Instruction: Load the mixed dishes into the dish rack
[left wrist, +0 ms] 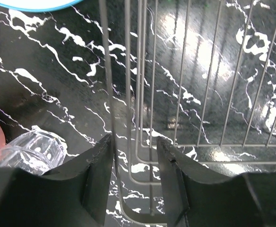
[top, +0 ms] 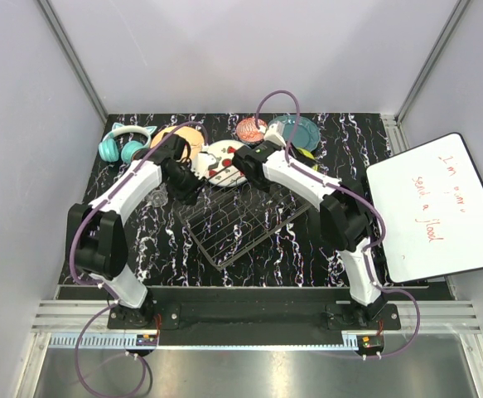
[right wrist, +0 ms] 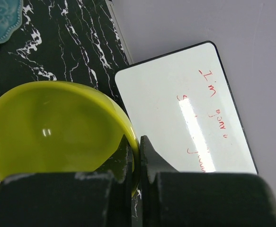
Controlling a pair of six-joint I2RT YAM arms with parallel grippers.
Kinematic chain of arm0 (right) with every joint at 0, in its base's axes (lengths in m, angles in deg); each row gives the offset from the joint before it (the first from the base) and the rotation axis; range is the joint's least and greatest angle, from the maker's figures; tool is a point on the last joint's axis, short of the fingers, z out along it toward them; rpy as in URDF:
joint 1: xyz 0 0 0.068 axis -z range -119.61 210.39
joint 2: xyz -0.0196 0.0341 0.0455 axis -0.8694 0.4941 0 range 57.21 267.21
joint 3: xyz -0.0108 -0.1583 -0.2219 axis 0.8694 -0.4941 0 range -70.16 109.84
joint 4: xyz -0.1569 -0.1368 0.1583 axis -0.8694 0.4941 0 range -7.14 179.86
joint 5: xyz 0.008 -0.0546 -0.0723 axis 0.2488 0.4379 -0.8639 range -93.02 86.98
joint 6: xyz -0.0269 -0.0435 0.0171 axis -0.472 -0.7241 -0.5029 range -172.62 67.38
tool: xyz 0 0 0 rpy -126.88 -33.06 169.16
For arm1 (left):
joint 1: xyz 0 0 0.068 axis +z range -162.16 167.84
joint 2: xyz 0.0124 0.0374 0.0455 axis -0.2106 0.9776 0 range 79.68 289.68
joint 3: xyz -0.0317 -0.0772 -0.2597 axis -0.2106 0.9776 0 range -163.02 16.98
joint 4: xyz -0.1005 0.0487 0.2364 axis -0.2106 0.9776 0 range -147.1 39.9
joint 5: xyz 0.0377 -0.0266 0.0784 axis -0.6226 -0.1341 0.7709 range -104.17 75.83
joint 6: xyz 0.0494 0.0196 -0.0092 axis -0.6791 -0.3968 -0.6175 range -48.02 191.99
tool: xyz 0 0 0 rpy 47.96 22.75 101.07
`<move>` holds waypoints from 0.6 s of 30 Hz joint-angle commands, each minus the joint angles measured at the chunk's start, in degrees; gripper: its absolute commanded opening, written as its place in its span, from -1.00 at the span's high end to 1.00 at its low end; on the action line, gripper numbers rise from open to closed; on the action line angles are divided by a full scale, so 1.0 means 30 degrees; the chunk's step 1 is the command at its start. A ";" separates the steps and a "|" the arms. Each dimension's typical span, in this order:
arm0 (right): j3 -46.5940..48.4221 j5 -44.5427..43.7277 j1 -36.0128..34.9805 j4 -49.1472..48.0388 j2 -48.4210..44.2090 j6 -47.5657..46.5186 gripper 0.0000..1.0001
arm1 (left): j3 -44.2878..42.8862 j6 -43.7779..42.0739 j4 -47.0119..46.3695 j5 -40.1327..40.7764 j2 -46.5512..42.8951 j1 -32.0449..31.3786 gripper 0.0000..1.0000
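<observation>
Over black marbled tabletop [top: 307,249], I am pinching a glossy yellow-green bowl [right wrist: 52,127] with my right gripper [right wrist: 138,158]; my left gripper [left wrist: 135,175] is straddling, spread, an edge of the dark wire dish rack [top: 241,220].

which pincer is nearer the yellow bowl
Right. The right pincer is clamped on the bowl at its rim. The left pincer is away from it, open astride the rack edge wire, beside the glass.
</observation>
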 commanded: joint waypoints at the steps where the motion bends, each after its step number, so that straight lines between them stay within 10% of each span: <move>1: 0.1692 -0.2003 -0.0480 0.5223 0.0708 0.1673 1.00 | 0.0378 -0.0719 0.0081 -0.0026 -0.0892 -0.0031 0.12; 18: 0.2282 -0.2915 -0.3029 0.5341 0.5046 0.2728 0.78 | -0.2522 -0.1247 -0.0124 0.0355 0.2184 -0.0148 0.15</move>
